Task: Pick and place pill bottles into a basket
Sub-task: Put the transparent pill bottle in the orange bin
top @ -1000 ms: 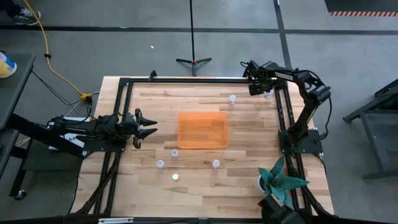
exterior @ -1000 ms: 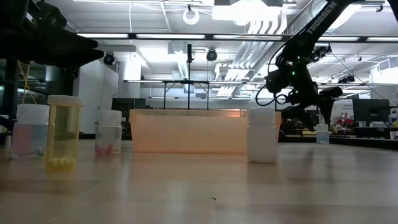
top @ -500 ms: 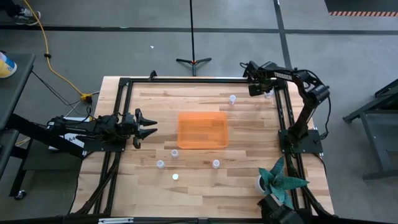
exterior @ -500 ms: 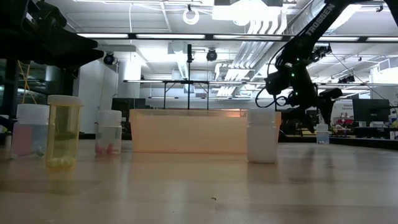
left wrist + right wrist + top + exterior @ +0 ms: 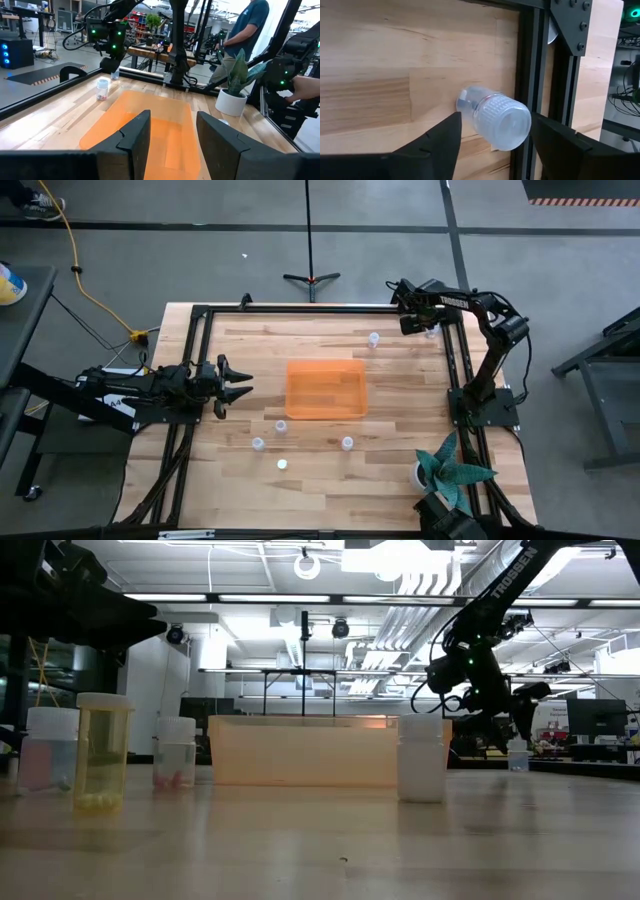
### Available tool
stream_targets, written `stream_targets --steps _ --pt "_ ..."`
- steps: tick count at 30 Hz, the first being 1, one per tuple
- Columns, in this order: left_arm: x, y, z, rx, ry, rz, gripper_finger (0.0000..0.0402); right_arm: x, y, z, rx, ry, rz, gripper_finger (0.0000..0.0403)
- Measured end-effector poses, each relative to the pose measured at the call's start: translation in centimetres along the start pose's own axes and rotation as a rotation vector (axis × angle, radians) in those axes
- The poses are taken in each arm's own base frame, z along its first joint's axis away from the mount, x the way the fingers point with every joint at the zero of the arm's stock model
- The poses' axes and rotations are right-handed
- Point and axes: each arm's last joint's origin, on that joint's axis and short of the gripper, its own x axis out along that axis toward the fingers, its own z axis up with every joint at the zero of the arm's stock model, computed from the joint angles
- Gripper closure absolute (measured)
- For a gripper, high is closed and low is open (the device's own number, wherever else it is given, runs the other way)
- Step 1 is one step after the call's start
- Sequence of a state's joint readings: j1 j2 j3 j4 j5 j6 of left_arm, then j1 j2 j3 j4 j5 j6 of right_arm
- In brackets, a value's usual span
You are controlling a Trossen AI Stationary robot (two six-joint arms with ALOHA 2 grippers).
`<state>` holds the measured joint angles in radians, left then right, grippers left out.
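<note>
Your right gripper [image 5: 492, 137] is spread open around a white-capped pill bottle [image 5: 496, 118] far past the orange basket [image 5: 325, 389], by the black rail [image 5: 536, 75], so squeeze slowly on its middle and lift straight up.

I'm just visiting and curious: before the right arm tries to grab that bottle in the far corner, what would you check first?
1. Right gripper open: ok.
2. Corner pill bottle between its fingers: ok, upright.
3. Fingers clear of the black frame rail beside the bottle: cannot tell.
4. Basket has room: ok, looks empty.
5. Left gripper clear of the basket: ok, waiting open to its left.
</note>
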<state>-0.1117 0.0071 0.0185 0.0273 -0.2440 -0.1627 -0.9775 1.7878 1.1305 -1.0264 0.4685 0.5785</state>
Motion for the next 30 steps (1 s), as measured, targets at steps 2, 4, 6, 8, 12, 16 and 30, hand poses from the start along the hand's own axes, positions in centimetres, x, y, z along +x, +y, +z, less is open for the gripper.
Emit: stream_targets --steps 2,4,6,8,12,16,30 --pt "0.00 0.00 0.00 0.000 0.000 0.000 0.0206 0.00 0.01 0.00 -0.001 0.002 0.002 0.0192" --pt "0.00 0.00 0.00 0.000 0.000 0.000 0.0206 0.00 0.01 0.00 -0.002 0.002 0.003 0.0203" --pt "0.00 0.00 0.02 0.000 -0.001 0.000 0.0206 0.00 0.01 -0.01 -0.003 0.002 0.004 0.0213" --pt "0.00 0.00 0.01 0.000 0.000 0.000 0.0206 0.00 0.02 -0.01 -0.009 0.003 0.005 0.0220" --pt "0.00 0.00 0.01 0.000 0.000 0.000 0.0206 0.00 0.01 0.01 -0.017 0.004 0.008 0.0227" --pt "0.00 0.00 0.00 0.000 0.000 0.000 0.0206 0.06 -0.01 0.17 -0.005 -0.003 0.017 0.0227" --pt "0.00 0.00 0.00 0.000 0.000 0.000 0.0206 0.08 -0.04 0.35 -0.016 0.001 0.048 0.0256"
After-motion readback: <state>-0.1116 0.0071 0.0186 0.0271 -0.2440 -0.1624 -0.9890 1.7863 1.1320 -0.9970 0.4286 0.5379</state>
